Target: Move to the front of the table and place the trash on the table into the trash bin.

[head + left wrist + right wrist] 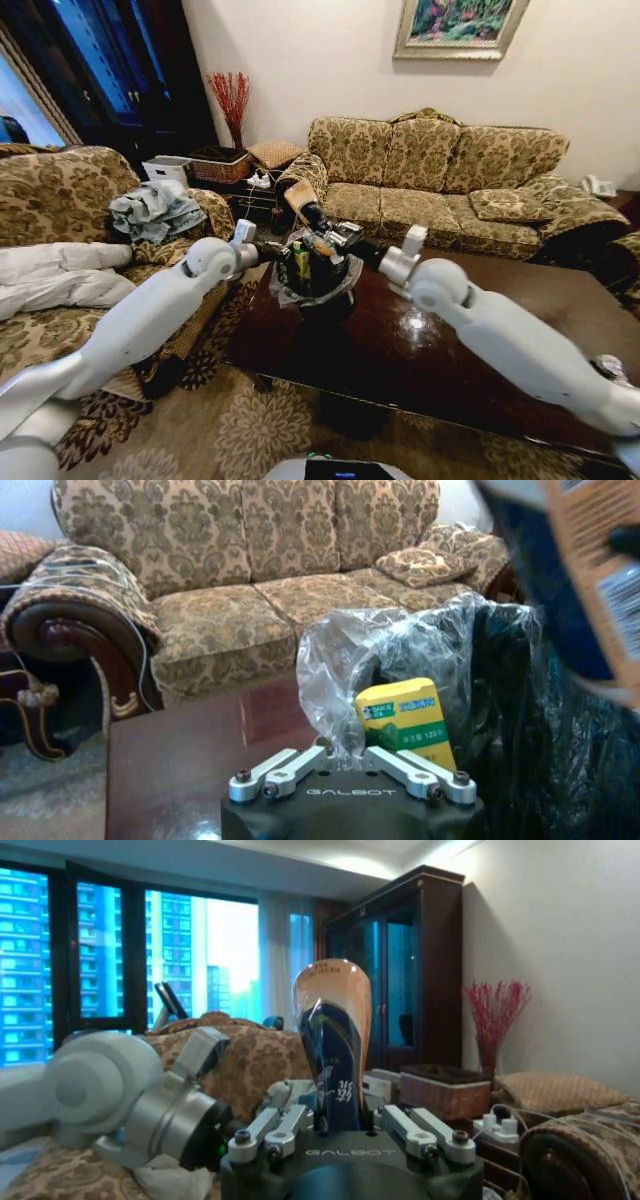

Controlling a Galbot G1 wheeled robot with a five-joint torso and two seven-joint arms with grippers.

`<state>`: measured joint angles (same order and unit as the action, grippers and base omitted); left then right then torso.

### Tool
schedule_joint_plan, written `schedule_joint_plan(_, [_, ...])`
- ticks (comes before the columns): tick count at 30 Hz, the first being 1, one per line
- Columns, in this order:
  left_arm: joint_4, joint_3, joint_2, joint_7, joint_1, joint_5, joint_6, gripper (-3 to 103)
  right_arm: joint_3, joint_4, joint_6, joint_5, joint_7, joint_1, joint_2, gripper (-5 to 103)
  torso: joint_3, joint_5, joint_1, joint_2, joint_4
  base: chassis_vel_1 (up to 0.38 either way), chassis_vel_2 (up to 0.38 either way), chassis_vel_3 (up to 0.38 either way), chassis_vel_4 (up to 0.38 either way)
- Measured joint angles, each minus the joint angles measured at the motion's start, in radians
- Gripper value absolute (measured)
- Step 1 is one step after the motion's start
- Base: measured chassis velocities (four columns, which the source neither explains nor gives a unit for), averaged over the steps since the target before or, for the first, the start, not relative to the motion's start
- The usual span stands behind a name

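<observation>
Fingers of the right gripper [340, 1129] clamp the orange-and-blue bottle [333, 1050], centre frame above the trash bin [318, 290] on the table [450, 350]. Left gripper [340, 769] pinches the bag rim [330, 652]. Centre the bottle over the opening before you release; keep the bag taut.

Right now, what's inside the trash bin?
Inside the trash bin, a yellow-and-green carton stands upright against the clear liner. Deeper contents are hidden by the dark interior and crinkled plastic. The right hand holds the orange-and-blue bottle above the rim, not inside.
</observation>
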<state>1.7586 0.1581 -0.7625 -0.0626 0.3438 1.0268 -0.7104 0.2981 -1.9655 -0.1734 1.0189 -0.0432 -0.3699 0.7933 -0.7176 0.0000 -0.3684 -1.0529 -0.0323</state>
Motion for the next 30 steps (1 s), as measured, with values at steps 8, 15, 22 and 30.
schedule_joint_plan(8, [-0.021,0.008,-0.014,-0.006,-0.009,0.006,-0.002,2,0.002,0.011,0.004,-0.058,0.0,-0.024,0.017,37,0.0,0.0001,0.0,0.0,-0.0002,0.0,0.0,0.0,0.0])
schedule_joint_plan(15, [-0.022,-0.002,-0.005,-0.02,-0.003,0.003,0.0,2,-0.029,-0.002,0.011,-0.114,-0.033,-0.069,-0.026,59,0.0,0.0001,0.0,0.0,0.0,0.0,0.0,0.0,0.0])
schedule_joint_plan(22, [-0.007,-0.005,-0.006,-0.02,-0.002,0.002,0.001,2,-0.051,-0.035,0.013,-0.124,-0.008,-0.118,-0.037,86,0.0,0.0001,0.0,0.0,-0.0001,0.0,0.0,0.0,0.0])
schedule_joint_plan(30, [0.082,-0.115,0.018,0.018,0.131,-0.018,0.022,2,-0.257,-0.147,-0.013,-0.054,0.234,-0.226,-0.105,100,0.0,-0.0003,0.0,0.0,-0.0002,0.0,0.0,0.0,0.0])
